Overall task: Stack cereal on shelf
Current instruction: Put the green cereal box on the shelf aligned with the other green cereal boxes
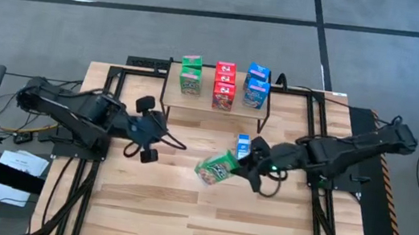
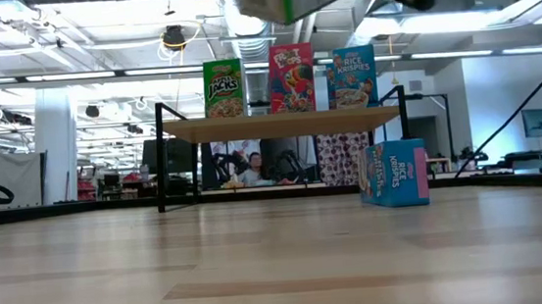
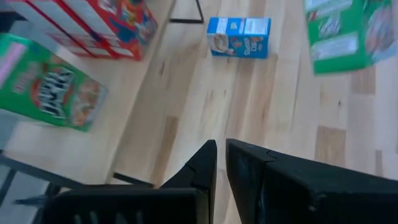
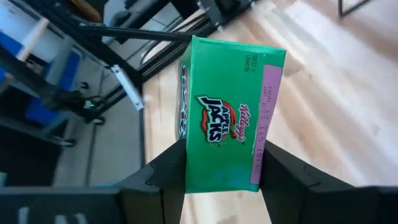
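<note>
Green box (image 4: 227, 130) clamped in right end effector (image 4: 221, 177) | wrist reads label; low crops | left end effector (image 3: 221, 165) closed

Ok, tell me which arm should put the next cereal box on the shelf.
Right. The right gripper already holds a green cereal box lifted off the table, near the shelf. The left gripper is shut and empty.

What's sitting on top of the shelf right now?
On the shelf stand green boxes, red boxes and blue boxes, in three rows. How many boxes each row holds is hard to tell; the back ones are partly covered.
</note>
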### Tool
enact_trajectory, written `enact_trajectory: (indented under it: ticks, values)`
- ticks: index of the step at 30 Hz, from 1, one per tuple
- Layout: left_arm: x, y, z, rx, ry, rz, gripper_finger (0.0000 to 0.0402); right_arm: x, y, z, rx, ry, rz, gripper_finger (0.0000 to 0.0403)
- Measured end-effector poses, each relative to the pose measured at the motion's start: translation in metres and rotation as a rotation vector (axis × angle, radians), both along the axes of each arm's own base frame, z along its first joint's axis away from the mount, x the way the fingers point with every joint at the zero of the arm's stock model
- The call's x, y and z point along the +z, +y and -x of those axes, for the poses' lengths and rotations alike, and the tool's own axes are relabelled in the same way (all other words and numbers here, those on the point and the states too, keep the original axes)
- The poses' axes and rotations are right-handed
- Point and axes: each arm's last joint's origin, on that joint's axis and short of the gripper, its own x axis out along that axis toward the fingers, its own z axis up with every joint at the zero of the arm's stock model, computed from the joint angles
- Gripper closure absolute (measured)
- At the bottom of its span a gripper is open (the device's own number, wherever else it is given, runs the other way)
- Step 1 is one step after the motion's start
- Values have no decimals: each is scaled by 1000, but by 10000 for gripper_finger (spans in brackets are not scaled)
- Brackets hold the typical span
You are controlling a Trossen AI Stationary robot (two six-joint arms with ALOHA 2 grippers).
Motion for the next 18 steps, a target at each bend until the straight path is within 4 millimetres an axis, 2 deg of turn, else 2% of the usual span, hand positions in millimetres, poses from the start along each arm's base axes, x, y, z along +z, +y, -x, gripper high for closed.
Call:
enact_trajectory:
  ticks: [5,8,14,18]
  values:
    - [24,3,11,15,-13,2,377,17,-7,-28,72,1,147,211]
    - [33,5,17,42,-22,27,377,24,-9,-44,120,66,266,211]
    - [32,6,19,60,-2,38,377,23,-13,-71,210,303,419,211]
    - [28,8,18,51,42,65,363,18,-8,-87,288,397,495,211]
